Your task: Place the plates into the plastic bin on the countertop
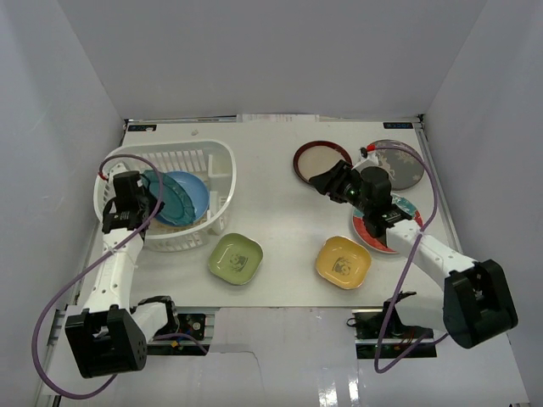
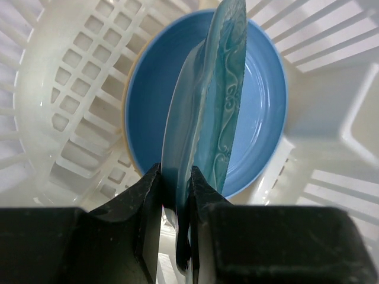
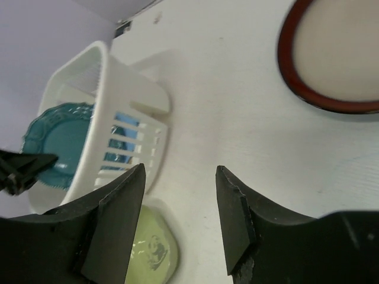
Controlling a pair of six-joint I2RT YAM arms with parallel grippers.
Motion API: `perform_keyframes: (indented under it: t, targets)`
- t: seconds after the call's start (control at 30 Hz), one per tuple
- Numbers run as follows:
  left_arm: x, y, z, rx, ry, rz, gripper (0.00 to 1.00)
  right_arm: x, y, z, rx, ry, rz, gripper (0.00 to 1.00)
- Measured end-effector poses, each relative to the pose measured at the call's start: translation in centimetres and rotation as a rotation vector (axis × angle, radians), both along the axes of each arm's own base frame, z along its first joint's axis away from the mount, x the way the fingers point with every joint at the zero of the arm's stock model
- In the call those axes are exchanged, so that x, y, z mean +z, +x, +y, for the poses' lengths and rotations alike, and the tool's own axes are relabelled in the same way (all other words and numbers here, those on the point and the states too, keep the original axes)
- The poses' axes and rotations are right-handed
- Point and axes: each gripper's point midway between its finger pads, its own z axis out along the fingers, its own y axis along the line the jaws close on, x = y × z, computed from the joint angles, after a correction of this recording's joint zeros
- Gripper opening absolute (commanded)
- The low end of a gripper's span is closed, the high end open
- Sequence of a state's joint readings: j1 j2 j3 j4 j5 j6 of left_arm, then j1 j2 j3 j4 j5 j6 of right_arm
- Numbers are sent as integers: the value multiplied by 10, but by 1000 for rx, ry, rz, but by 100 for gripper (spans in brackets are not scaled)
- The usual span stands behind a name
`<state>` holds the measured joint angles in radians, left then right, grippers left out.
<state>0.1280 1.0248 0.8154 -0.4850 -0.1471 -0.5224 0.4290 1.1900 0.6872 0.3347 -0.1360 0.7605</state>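
My left gripper (image 2: pixel 176 183) is clenched on the rim of the teal plate (image 2: pixel 220 89). It holds the plate on edge, I think so that it fits into the plastic bin (image 2: pixel 71 89) at ten o'clock, over the one blue plate (image 2: pixel 260 112) lying there. My right gripper (image 3: pixel 179 177) is spread and empty. Five plates lie on the countertop (image 1: pixel 280 220): dark-red-rimmed plate (image 1: pixel 318 161), grey plate (image 1: pixel 403 165), red-and-teal plate (image 1: pixel 369 233), green plate (image 1: pixel 235 258), yellow plate (image 1: pixel 343 261).

No readable text, labels or numbers
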Motion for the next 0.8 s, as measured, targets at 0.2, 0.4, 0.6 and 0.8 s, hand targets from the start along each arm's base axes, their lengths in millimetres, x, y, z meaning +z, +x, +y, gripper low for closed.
perform_keyframes:
  t: [0.2, 0.4, 0.6, 0.8]
  targets:
    - [-4, 9, 2, 0, 7, -23, 98, -62, 32, -27, -196, -53, 157, 61]
    - [24, 15, 6, 14, 28, -137, 98, -103, 56, -65, -380, -40, 274, 68]
    - [51, 10, 5, 11, 42, -222, 98, -141, 77, -105, -526, -35, 365, 69]
    - [88, 5, -12, -70, 18, -331, 98, -165, 104, -103, -544, -45, 422, 60]
